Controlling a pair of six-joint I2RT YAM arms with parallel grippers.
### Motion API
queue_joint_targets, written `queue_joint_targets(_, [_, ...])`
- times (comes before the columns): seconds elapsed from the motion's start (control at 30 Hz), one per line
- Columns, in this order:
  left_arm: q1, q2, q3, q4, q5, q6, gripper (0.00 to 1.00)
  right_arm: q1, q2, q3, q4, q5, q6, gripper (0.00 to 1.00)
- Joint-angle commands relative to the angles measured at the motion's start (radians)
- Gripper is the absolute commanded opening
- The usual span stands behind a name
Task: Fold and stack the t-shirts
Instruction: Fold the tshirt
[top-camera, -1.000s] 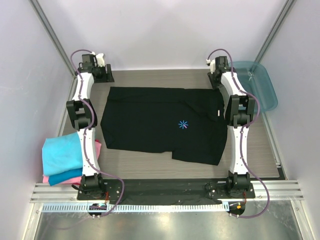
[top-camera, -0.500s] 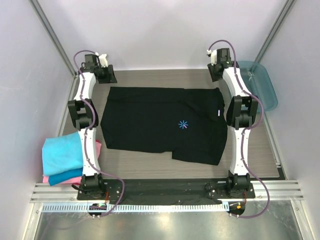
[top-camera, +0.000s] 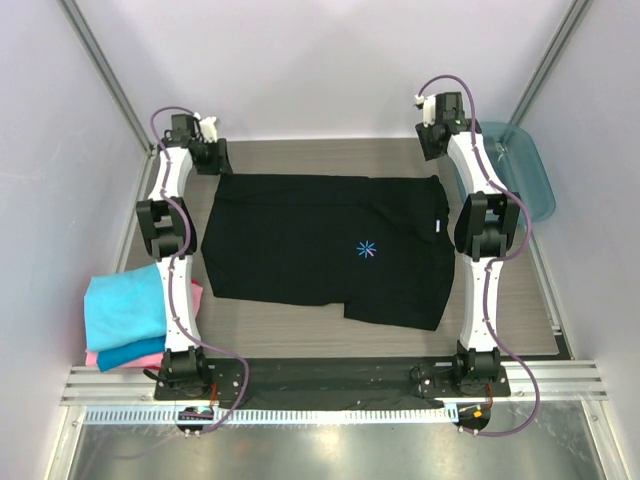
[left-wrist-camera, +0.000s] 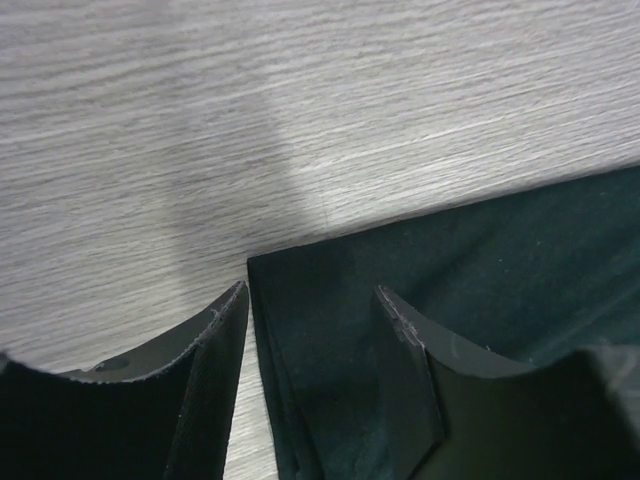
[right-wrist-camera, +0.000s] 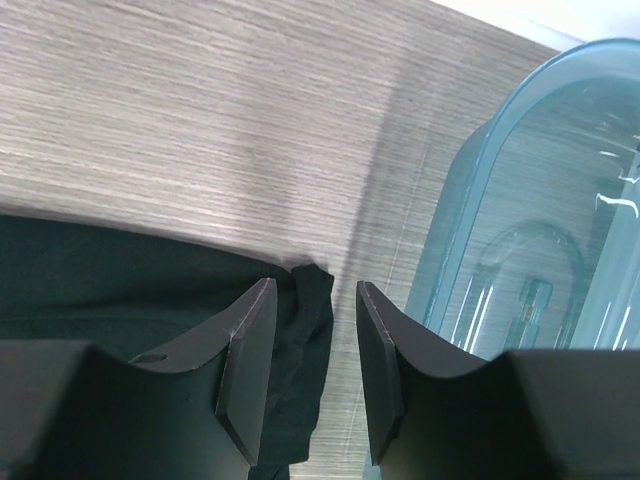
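A large black t-shirt (top-camera: 310, 245) lies spread flat on the table, its blue starburst mark (top-camera: 367, 250) facing up and its white neck tag (top-camera: 438, 226) near the right edge. My left gripper (top-camera: 216, 160) hovers at the shirt's far left corner. In the left wrist view it (left-wrist-camera: 312, 295) is open, and the cloth corner (left-wrist-camera: 330, 330) lies between its fingers without being pinched. My right gripper (top-camera: 437, 150) is at the far right corner. It (right-wrist-camera: 316, 287) is part open, well above a bunched bit of black cloth (right-wrist-camera: 308, 310). Folded turquoise (top-camera: 122, 305), blue (top-camera: 130, 353) and pink (top-camera: 195, 295) t-shirts are stacked at the left.
A translucent teal plastic tray (top-camera: 520, 165) sits at the far right, close beside my right gripper, where its rim (right-wrist-camera: 470, 190) shows in the right wrist view. Pale walls with metal rails enclose the table on three sides. Bare wood (top-camera: 320, 155) lies beyond the shirt.
My right gripper has shifted a little toward the far edge of the table. My left gripper's jaws have narrowed somewhat. The black shirt has barely moved.
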Motion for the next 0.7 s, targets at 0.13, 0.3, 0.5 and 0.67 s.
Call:
queue_joint_targets(0.13, [0.004, 0.024, 0.009, -0.018, -0.011, 0.004, 0.51, 0.007, -0.089, -0.002, -0.001, -0.006, 0.011, 0.44])
queue_joint_targets(0.3, [0.004, 0.03, 0.005, -0.013, -0.017, -0.007, 0.46, 0.005, -0.089, -0.002, -0.002, -0.005, 0.016, 0.44])
queue_joint_targets(0.5, [-0.005, 0.05, 0.022, 0.027, -0.038, -0.028, 0.31, 0.01, -0.093, -0.012, -0.006, -0.005, 0.013, 0.44])
queue_joint_targets(0.67, [-0.007, 0.06, 0.038, 0.051, -0.104, -0.044, 0.0, 0.01, -0.106, -0.043, -0.007, 0.0, 0.005, 0.44])
